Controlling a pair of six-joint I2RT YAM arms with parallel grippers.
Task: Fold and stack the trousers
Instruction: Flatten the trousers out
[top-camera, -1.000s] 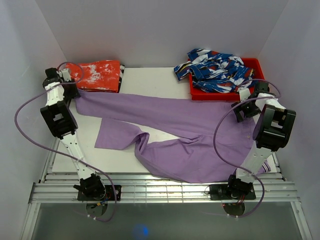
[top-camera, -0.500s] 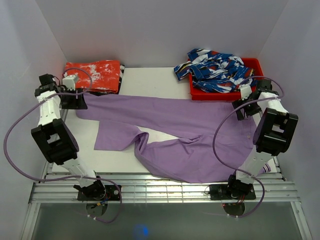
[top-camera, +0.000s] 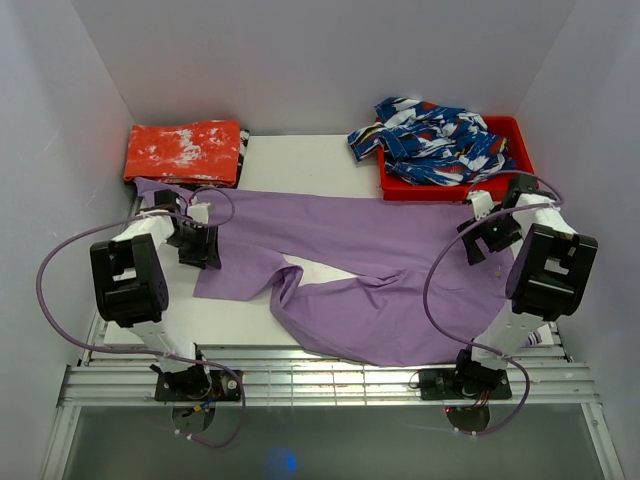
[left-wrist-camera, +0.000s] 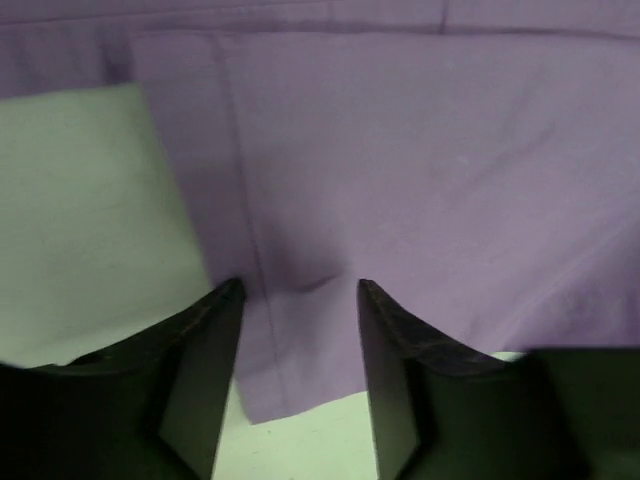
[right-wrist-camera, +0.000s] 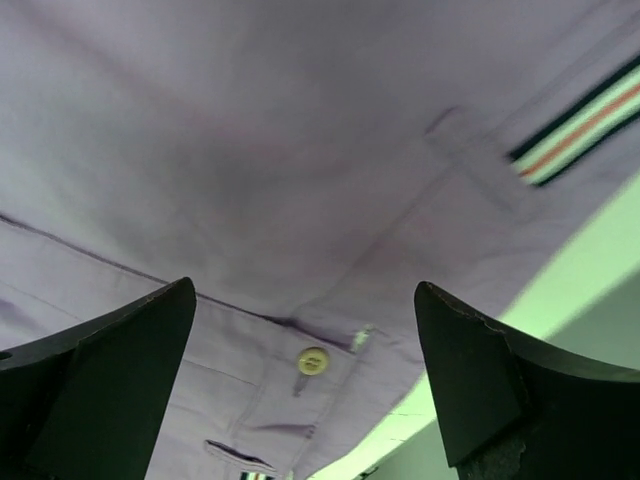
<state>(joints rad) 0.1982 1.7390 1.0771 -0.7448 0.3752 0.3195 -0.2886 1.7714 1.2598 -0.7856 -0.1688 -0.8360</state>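
Observation:
The lilac-purple trousers (top-camera: 380, 250) lie spread across the white table (top-camera: 300, 160), legs pointing left and waist at the right. My left gripper (top-camera: 207, 250) is at the hem end of the near leg. In the left wrist view it (left-wrist-camera: 300, 290) is open, with its jaws either side of the hem corner (left-wrist-camera: 270, 350). My right gripper (top-camera: 478, 238) hovers over the waist. In the right wrist view it (right-wrist-camera: 305, 290) is wide open above a pale button (right-wrist-camera: 313, 360) and the striped trim (right-wrist-camera: 580, 125).
A folded red-orange cloth with white blotches (top-camera: 185, 152) lies at the back left, close to the far leg's end. A red bin (top-camera: 450, 187) at the back right holds a blue-white-red patterned garment (top-camera: 430, 135). Walls close in on both sides.
My left gripper left the far leg's end by the red-orange cloth and swung toward me, to the near leg's hem. My right gripper shifted slightly down and left over the waist.

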